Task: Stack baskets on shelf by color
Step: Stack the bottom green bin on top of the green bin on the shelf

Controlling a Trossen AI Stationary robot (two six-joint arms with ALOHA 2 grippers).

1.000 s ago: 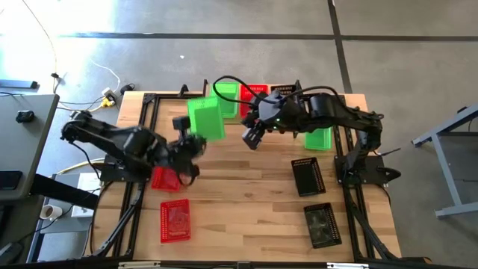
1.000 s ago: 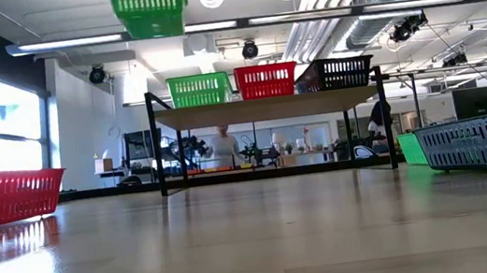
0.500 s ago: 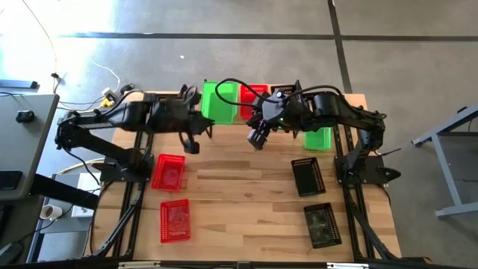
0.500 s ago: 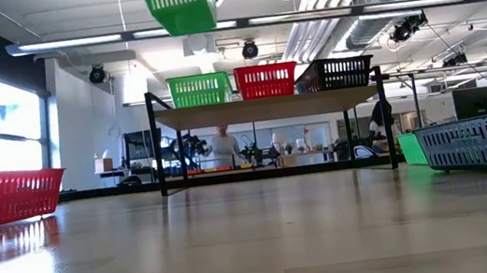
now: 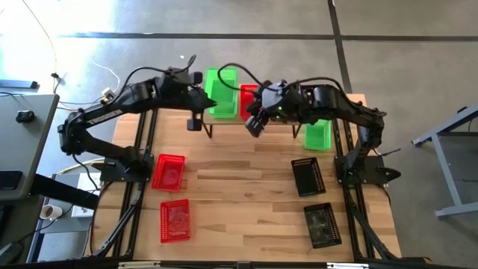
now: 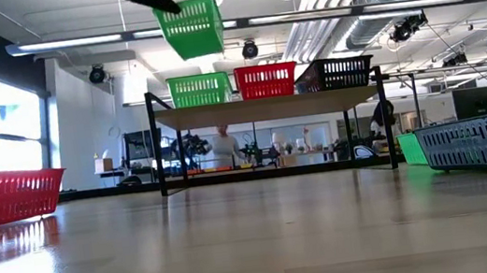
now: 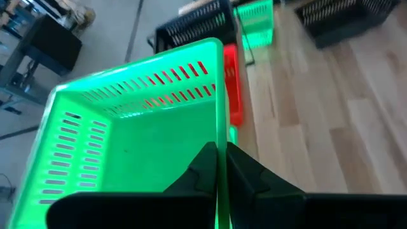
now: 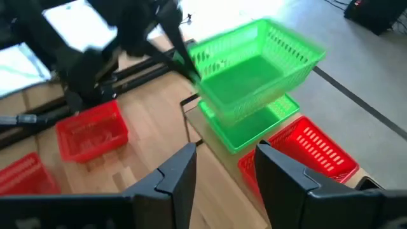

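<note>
Three baskets side by side on shelf, another basket held above its left end

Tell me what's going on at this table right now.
The left gripper is shut on the rim of a green basket, holding it in the air above the green basket already on the shelf. A red basket and a black basket sit beside that one on the shelf. The right gripper is open and empty, near the shelf. One green, two red and two black baskets lie on the table.
</note>
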